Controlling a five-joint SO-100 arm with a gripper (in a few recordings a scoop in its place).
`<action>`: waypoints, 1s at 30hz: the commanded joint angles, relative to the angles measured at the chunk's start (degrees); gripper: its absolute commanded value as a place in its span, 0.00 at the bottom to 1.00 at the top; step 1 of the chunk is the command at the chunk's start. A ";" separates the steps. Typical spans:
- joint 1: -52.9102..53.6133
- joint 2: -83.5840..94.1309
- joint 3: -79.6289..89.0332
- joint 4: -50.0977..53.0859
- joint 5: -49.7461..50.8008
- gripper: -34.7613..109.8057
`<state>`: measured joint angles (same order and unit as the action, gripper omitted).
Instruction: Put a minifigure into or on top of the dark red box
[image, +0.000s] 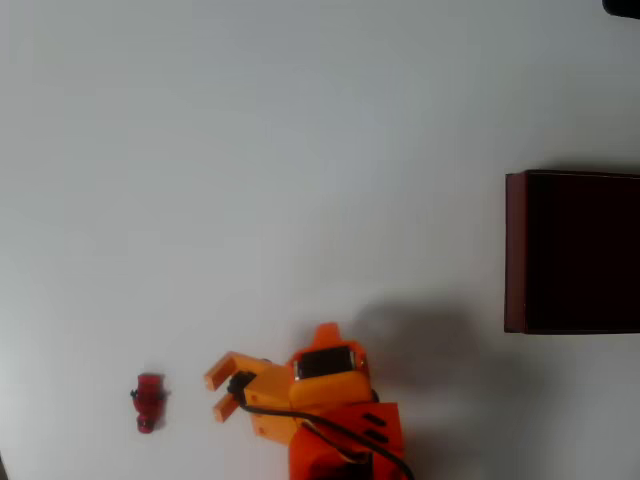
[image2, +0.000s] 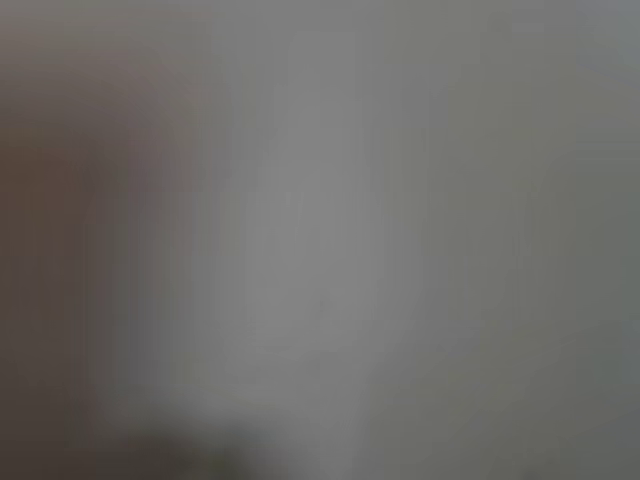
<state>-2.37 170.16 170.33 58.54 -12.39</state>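
In the overhead view a tiny all-red minifigure (image: 148, 400) lies on the white table at the lower left. My orange gripper (image: 216, 395) sits just to its right, fingers pointing left toward it, open with nothing between them and a small gap to the figure. The dark red box (image: 575, 252), with a nearly black top and a lighter red left wall, stands at the right edge, far from both. The wrist view is a grey blur with nothing recognisable in it.
The orange arm (image: 340, 420) enters from the bottom edge. A dark object (image: 622, 7) pokes in at the top right corner. White table (image: 300, 180) spreads between gripper and box.
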 joint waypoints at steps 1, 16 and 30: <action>-0.62 9.32 0.70 4.57 0.09 0.24; -0.53 9.58 0.79 4.66 0.18 0.24; -4.04 -0.26 -2.37 0.97 1.14 0.24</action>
<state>-3.60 173.67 171.47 60.64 -11.78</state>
